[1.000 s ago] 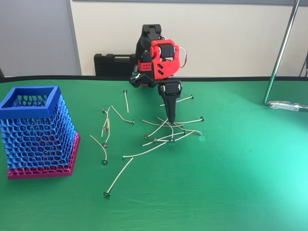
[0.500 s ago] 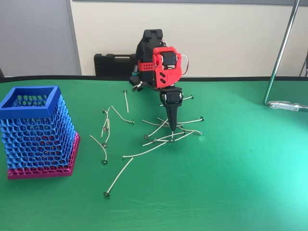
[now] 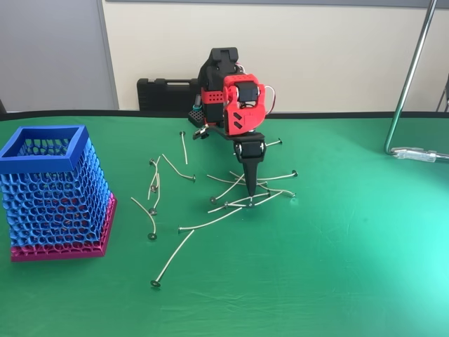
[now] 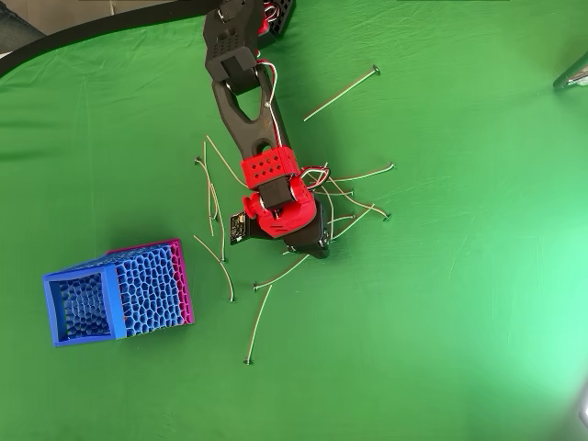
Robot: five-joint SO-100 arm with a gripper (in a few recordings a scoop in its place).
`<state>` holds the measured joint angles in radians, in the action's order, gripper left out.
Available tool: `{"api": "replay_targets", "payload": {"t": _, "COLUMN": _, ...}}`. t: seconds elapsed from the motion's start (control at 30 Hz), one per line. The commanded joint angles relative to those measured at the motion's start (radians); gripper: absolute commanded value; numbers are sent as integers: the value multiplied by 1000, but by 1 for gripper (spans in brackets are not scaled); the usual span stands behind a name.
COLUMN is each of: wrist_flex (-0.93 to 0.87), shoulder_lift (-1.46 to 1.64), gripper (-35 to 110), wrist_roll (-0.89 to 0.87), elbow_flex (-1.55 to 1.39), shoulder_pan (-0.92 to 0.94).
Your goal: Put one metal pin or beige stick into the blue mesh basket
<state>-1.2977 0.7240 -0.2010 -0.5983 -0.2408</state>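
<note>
Several thin beige sticks with small grey disc heads lie scattered on the green cloth, most of them crossed in a pile (image 3: 242,199) (image 4: 344,207) mid-table. One stick (image 3: 172,259) (image 4: 258,323) lies apart at the front. My red and black gripper (image 3: 250,193) (image 4: 313,248) points down at a slant, its fingers closed to a narrow point whose tip is at the pile. Whether a stick is pinched at the tip is hidden. The blue mesh basket (image 3: 43,164) (image 4: 53,308) with a magenta base stands upright at the left, well away from the gripper.
A black case (image 3: 165,93) sits behind the table against the wall. A metal pole (image 3: 410,77) with a clamp (image 3: 419,154) stands at the right edge. Bare green cloth stretches across the front and right of the table.
The gripper has dropped, its tip going from just above the sticks down into the pile. The sticks and basket have not moved.
</note>
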Motion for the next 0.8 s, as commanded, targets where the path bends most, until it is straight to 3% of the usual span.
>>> {"api": "replay_targets", "payload": {"t": 0.0, "wrist_flex": -5, "shoulder_lift": 0, "gripper": 17, "wrist_roll": 0, "elbow_flex": 52, "shoulder_pan": 8}}
{"api": "replay_targets", "payload": {"t": 0.77, "wrist_flex": -5, "shoulder_lift": -83, "gripper": 15, "wrist_roll": 12, "elbow_flex": 100, "shoulder_pan": 17}}
